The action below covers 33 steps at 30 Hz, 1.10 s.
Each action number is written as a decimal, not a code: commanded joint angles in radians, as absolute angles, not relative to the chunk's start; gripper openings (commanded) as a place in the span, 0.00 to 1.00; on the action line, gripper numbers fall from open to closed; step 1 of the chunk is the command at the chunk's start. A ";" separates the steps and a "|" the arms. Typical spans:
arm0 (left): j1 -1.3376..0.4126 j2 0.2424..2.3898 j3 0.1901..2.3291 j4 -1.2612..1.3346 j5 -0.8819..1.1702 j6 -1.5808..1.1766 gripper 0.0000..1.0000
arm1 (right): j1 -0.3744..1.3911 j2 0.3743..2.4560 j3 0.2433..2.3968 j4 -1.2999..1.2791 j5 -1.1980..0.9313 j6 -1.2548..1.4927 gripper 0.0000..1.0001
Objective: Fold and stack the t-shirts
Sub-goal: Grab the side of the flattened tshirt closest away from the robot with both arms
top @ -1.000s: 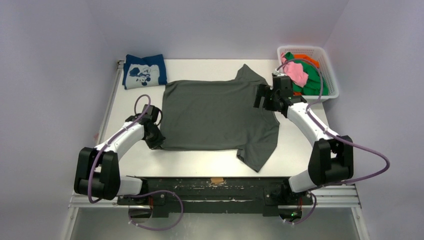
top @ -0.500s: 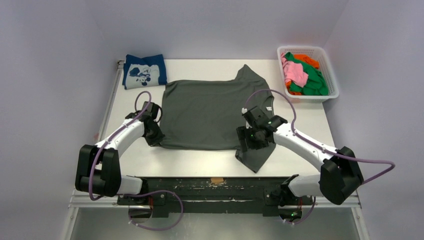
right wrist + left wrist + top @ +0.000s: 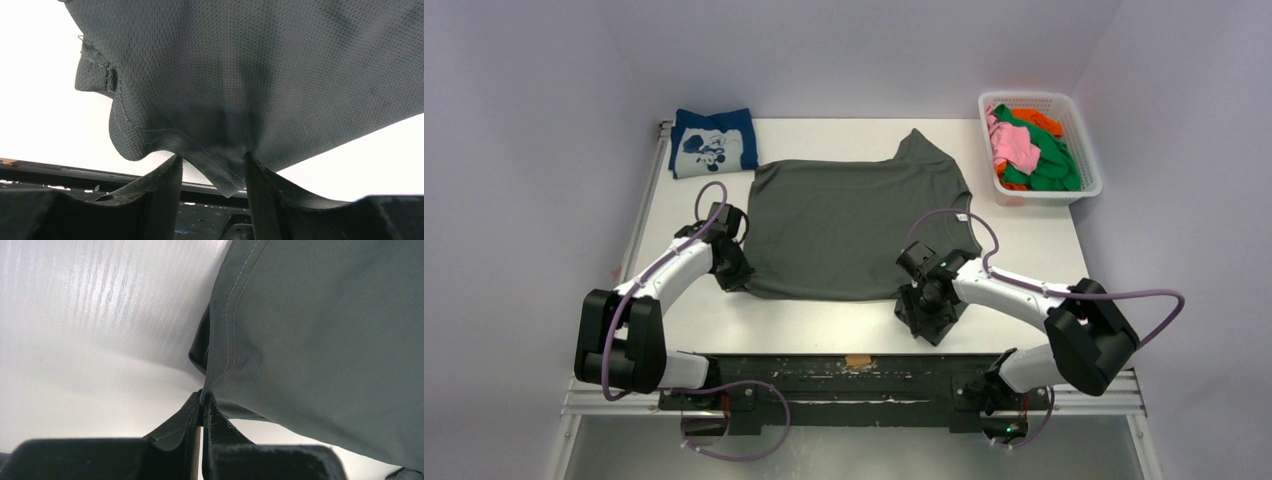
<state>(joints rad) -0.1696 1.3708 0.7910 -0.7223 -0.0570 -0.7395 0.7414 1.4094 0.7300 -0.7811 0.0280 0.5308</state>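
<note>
A plain dark grey t-shirt point(image 3: 854, 220) lies spread flat in the middle of the table. My left gripper point(image 3: 730, 275) is shut on its near left hem corner; in the left wrist view the jaws point(image 3: 202, 399) pinch the stitched edge point(image 3: 227, 340). My right gripper point(image 3: 926, 312) is over the near right sleeve point(image 3: 944, 325) by the table's front edge. Its jaws point(image 3: 212, 161) stand open with a hanging fold of the grey cloth point(image 3: 225, 177) between them. A folded navy blue t-shirt with white print point(image 3: 714, 142) lies at the far left.
A white mesh basket point(image 3: 1036, 97) at the far right holds pink point(image 3: 1014, 145), green point(image 3: 1049, 160) and orange point(image 3: 1039, 118) t-shirts. The black arm-mount rail point(image 3: 854, 375) runs along the near edge, just below the right gripper.
My right arm has swung from the shirt's far right side near the basket down to the near sleeve at the front edge. The left gripper has stayed on the hem corner.
</note>
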 commanded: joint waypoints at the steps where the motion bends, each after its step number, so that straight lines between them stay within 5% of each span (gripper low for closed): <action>1: -0.163 1.352 0.812 -0.712 -0.056 -0.728 0.00 | 0.756 1.423 0.692 -0.752 0.092 0.605 0.45; 5: -0.163 1.336 0.805 -0.714 -0.063 -0.734 0.00 | 0.760 1.432 0.677 -0.763 0.171 0.686 0.35; 9: -0.163 1.310 0.789 -0.728 -0.081 -0.746 0.00 | 0.766 1.413 0.663 -0.775 0.184 0.739 0.01; 21: -0.163 1.149 0.724 -0.828 -0.047 -0.798 0.00 | 0.786 1.229 0.654 -0.873 0.032 0.768 0.00; 33: -0.162 1.150 0.809 -0.776 -0.013 -0.822 0.00 | 0.747 1.344 1.035 -0.918 0.228 0.621 0.00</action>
